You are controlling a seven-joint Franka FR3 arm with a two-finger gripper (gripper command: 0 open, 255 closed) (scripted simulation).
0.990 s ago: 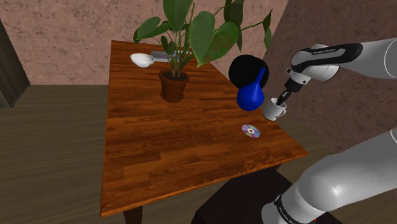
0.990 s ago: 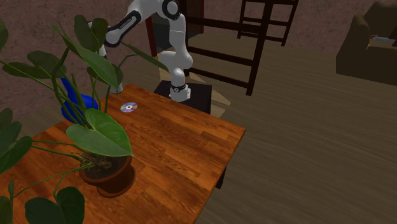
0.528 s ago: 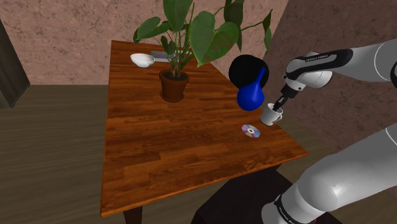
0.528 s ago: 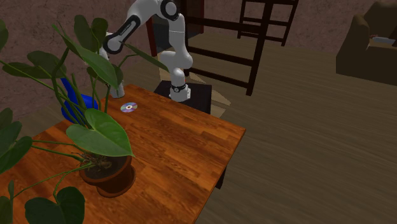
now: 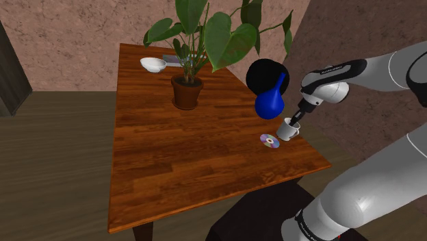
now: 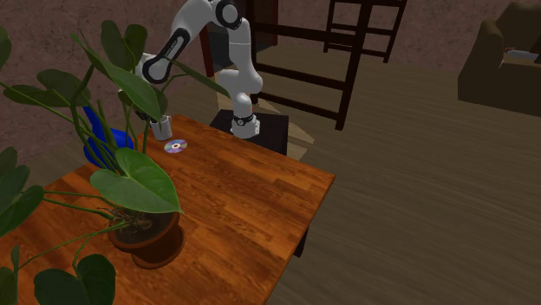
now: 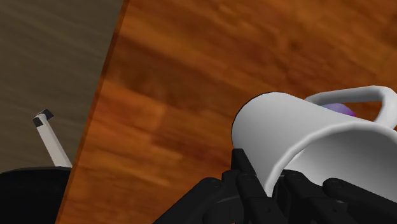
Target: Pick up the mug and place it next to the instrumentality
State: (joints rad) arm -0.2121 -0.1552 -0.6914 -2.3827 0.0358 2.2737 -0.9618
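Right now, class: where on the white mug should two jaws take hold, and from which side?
The rim wall of the mug, from above, opposite the handle: its open mouth and thin wall let one jaw go inside, one outside. The gripper holds it so.

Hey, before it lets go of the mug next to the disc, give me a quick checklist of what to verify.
1. Jaws clasping the mug at its rim: ok.
2. Mug close to the disc: ok.
3. Mug upright: not ok, it tilts.
4. Mug base resting on the table: cannot tell.
5. Gap between mug and blue vase: ok in the shoulder view.
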